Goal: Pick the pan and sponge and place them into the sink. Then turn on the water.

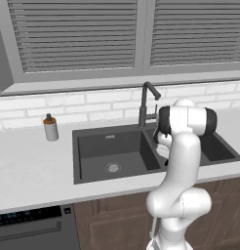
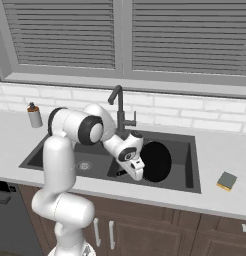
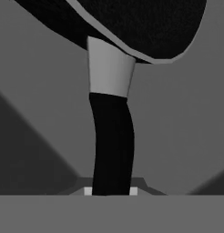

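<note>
Flat round black frying pan [image 2: 156,161] stands tilted in the right basin of the dark grey double-basin sink [image 2: 192,165], its long thin black handle [image 3: 111,145] clenched by the two-finger gripper [image 3: 111,191]. Rigid and probably front-heavy, it is best gripped on the handle near the pan; the small grey-and-yellow sponge [image 2: 227,181] lies on the right counter

Shuttered window [image 1: 83,34], white brick backsplash [image 1: 68,105], pale counter [image 1: 29,166], wooden cabinets [image 2: 160,235], dishwasher [image 1: 29,229]

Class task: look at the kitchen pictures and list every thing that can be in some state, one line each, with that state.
pan: tilted up inside the right basin, handle between the gripper's tips.
gripper: shut on the pan's handle.
sink: left basin holds nothing.
faucet: off, no water running.
sponge: lying flat on the counter, right of the sink.
soap bottle: upright on the counter, left of the sink.
</note>
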Robot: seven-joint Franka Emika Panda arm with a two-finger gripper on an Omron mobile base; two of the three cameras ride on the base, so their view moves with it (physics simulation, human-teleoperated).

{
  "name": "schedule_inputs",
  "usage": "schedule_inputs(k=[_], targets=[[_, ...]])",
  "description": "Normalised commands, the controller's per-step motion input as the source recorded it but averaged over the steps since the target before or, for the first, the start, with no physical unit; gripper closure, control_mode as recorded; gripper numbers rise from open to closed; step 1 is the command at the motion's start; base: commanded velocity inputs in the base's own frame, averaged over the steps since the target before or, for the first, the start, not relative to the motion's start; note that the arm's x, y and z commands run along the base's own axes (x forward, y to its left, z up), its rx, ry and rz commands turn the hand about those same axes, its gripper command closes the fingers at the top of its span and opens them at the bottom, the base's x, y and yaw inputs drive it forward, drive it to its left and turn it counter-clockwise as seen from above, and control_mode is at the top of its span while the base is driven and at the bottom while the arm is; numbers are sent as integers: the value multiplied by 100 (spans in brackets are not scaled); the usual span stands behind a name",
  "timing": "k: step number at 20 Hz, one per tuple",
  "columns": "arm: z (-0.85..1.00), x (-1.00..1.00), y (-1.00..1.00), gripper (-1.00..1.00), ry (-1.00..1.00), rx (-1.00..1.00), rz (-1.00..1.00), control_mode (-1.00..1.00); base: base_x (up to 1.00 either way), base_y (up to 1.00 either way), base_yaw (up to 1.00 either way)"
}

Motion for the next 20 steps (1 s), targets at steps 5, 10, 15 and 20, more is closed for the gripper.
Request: schedule_inputs(k=[5,10,15,20], targets=[[-20,17,0,100,3,0,0,-100,0,0,0],[0,0,0,-100,0,0,0,-100,0,0,0],[0,0,0,-100,0,0,0,-100,0,0,0],[0,0,0,-100,-1,0,0,-100,0,0,0]])
